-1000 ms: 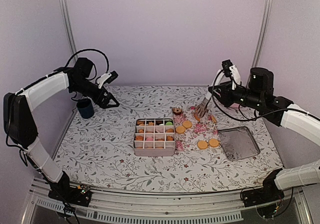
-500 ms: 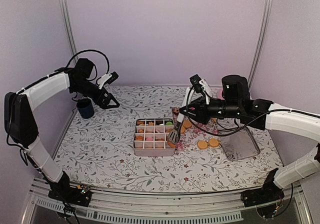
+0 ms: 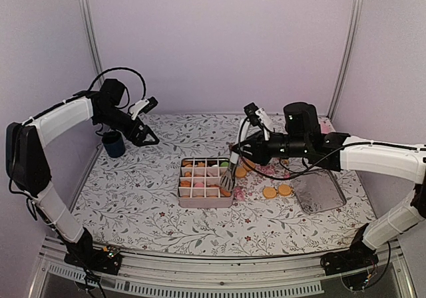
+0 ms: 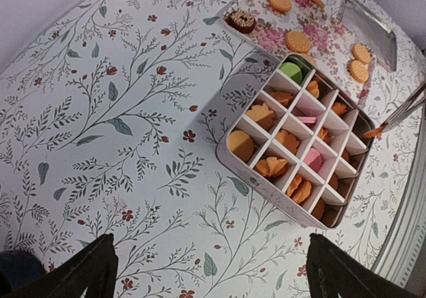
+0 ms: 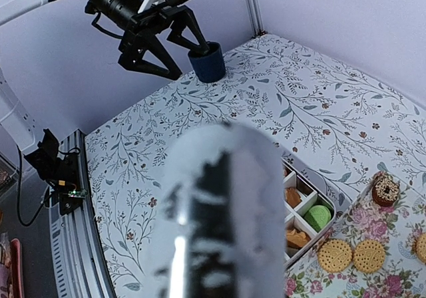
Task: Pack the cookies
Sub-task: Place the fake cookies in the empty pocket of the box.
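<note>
While the left gripper [image 4: 216,275] hangs wide open near the blue cup [image 3: 113,144], the cookies [image 4: 287,140], mostly orange-tan with some pink and one green, sit in the divided box [image 3: 205,202] mid-table. Others lie loose on the floral cloth [image 4: 273,35] to its right. The right gripper [image 3: 247,153] clamps a slotted spatula [image 3: 231,177] at the box's right edge. The left wrist view best shows their leaf and round shapes.

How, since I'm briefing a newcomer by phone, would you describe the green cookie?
Find the divided box in the middle of the floral table. Look in its far right corner compartment. The green cookie there is the only green one; its neighbours are orange or pink.
</note>
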